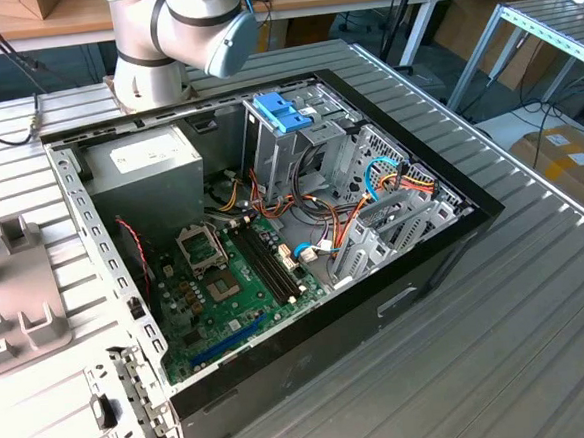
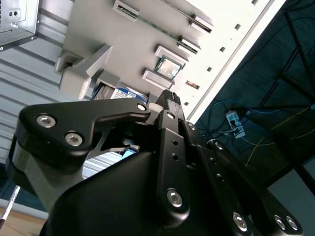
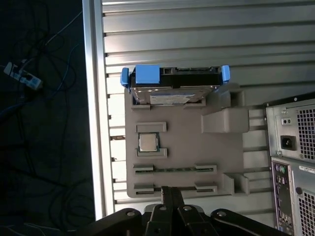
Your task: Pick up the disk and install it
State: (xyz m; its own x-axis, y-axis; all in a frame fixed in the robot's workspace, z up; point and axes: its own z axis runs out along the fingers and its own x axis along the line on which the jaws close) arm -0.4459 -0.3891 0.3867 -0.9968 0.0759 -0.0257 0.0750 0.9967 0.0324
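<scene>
A: Where is the disk?
B: In the first wrist view, the disk [image 3: 173,83], dark with blue rails, sits in a slot at one end of the grey tray [image 3: 221,162].
A: And the gripper?
B: The gripper [image 3: 171,191] hovers over the tray's opposite end, its fingers pressed together and holding nothing. A processor chip [image 3: 146,142] lies on the tray between them.

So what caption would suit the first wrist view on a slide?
The gripper hovers above a gray tray where the blue-railed disk sits, not yet picked up.
</scene>
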